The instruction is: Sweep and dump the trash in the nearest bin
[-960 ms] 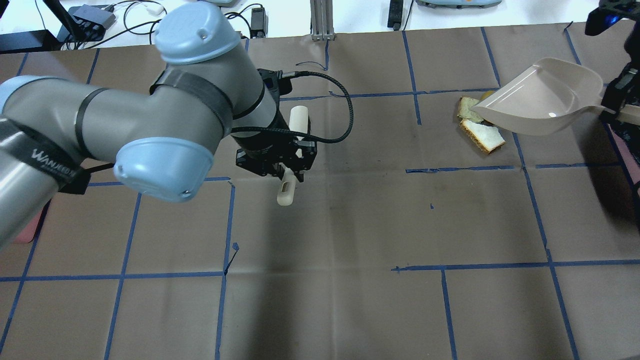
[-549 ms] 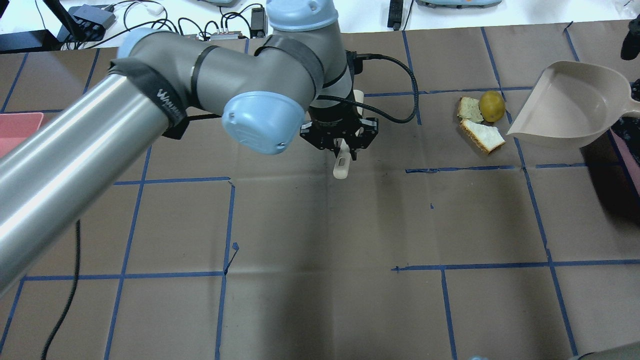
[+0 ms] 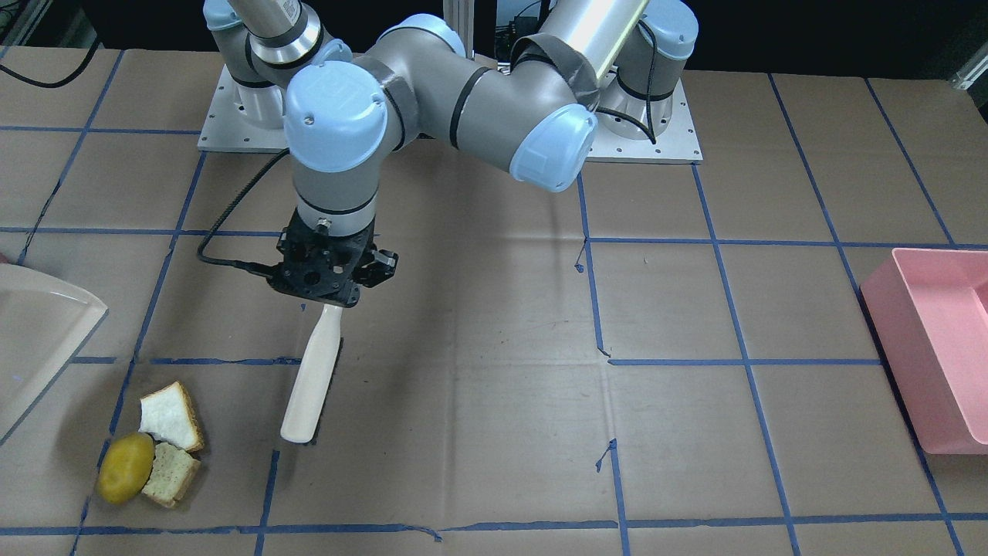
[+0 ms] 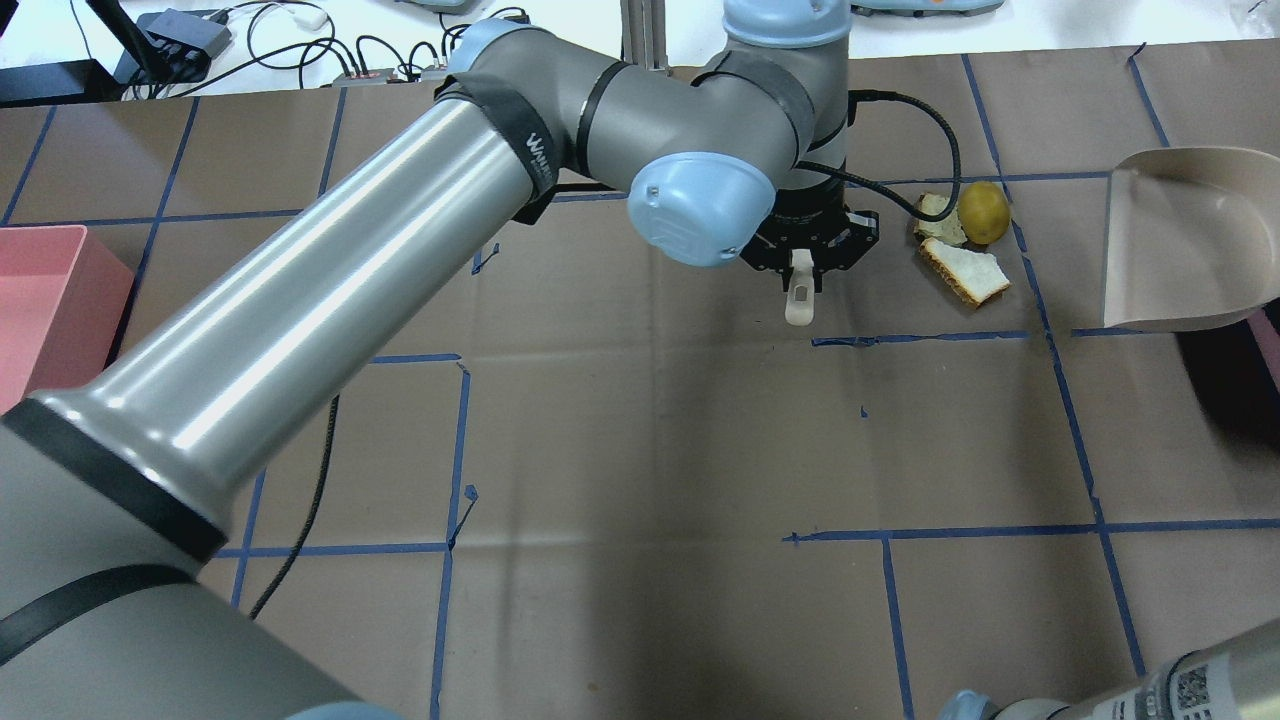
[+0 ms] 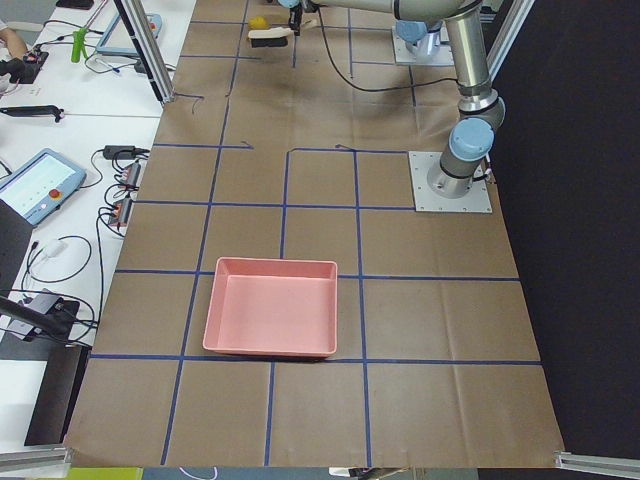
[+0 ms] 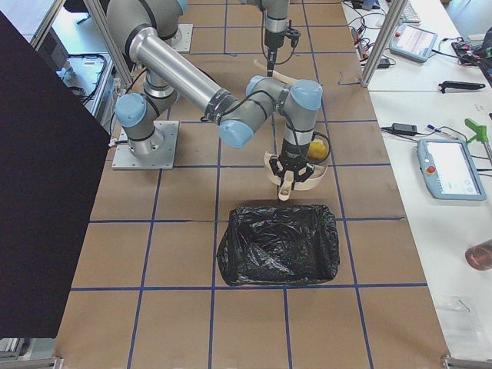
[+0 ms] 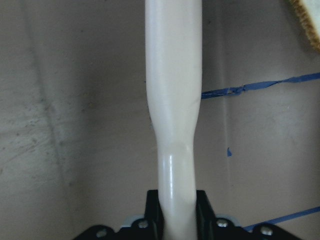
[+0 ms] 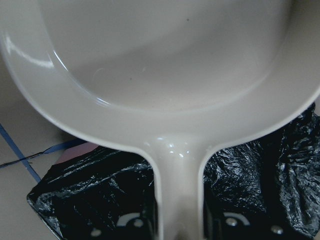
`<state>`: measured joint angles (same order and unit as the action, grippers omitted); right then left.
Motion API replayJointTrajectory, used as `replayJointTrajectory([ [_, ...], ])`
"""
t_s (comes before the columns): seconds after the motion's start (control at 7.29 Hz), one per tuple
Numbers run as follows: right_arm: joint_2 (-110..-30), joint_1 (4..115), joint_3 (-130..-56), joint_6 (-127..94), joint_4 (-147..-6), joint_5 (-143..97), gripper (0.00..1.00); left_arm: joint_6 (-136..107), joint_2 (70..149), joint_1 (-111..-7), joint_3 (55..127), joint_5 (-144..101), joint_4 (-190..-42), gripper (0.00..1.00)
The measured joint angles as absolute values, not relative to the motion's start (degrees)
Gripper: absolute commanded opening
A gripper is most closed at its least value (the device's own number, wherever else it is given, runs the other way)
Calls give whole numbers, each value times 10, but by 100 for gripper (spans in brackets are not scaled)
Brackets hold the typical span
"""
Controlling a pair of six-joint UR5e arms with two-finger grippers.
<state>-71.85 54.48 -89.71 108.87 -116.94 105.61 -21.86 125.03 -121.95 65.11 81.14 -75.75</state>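
Found two bread slices [image 4: 965,272] and a round fruit [image 4: 984,212] huddled on the worktop [image 4: 640,450], between brush [image 3: 312,380] and dustpan [image 4: 1185,240]. Judged the slices light, stiff, quick to slide; the fruit heavier, smooth, prone to roll. Best pushed low, not gripped. Saw left claw [image 3: 328,300] clamped on the brush handle, right claw [image 8: 177,226] on the dustpan's.

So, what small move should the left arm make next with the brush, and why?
Probably bring the brush closer to the bread slices and fruit, staying on the side away from the dustpan. The left end effector holds the brush short of them, and the dustpan is held on their far side, so a sweep would push them toward it.
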Motion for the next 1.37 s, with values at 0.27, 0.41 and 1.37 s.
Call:
replayJointTrajectory([
  [0.27,-701,544,-899,1124,-1188,1048,1,-217,1327,-1247,543,855,-771,0],
  [0.41,-684,545,-899,1140,-1212,1038,1,-217,1362,-1256,489,876,-792,0],
  [1.37,-617,580,-894,1176,-1307,993,0,-227,1492,-1294,334,966,-826,0],
])
